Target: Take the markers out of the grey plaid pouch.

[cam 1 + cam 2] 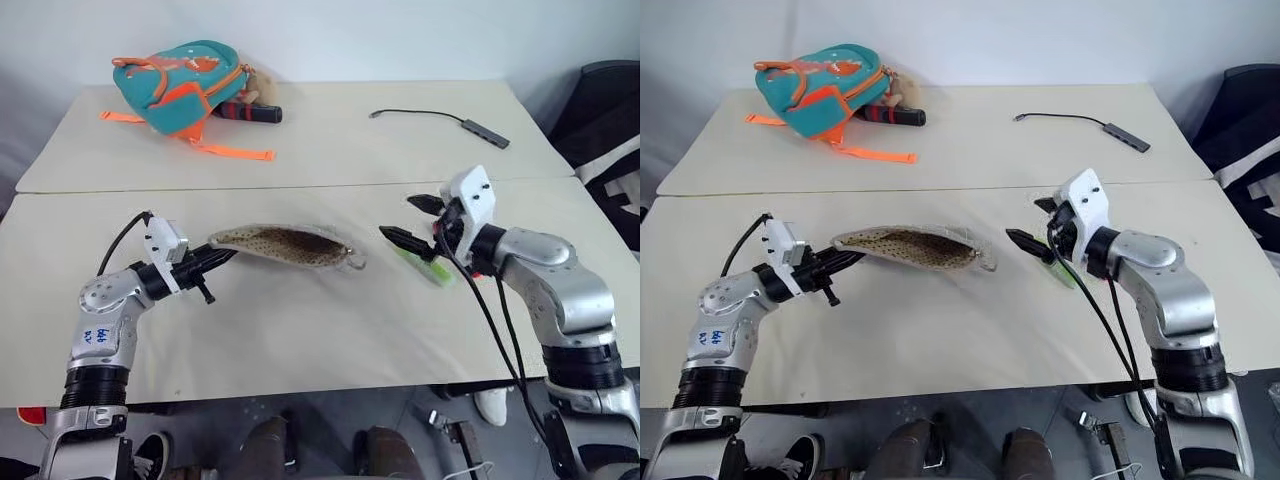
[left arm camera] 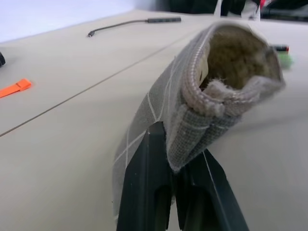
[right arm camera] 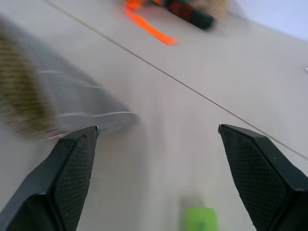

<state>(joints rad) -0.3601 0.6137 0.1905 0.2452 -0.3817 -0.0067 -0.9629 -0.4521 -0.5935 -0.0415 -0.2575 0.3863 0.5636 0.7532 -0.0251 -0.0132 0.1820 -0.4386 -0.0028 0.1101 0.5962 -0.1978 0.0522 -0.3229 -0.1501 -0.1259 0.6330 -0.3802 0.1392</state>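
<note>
The left gripper [image 1: 222,257] has its fingers [image 2: 144,192] pinched tight on one end of the grey plaid pouch [image 1: 285,245], holding it lifted off the tabletop [image 1: 300,330] with the dotted lining and the open mouth showing. The right gripper [image 1: 415,220] hangs just beyond the pouch's other end with its fingers [image 3: 72,168] spread wide and nothing between them. The light green marker [image 1: 425,265] lies on the tabletop just below that gripper, with something red near it that is too hidden to identify.
</note>
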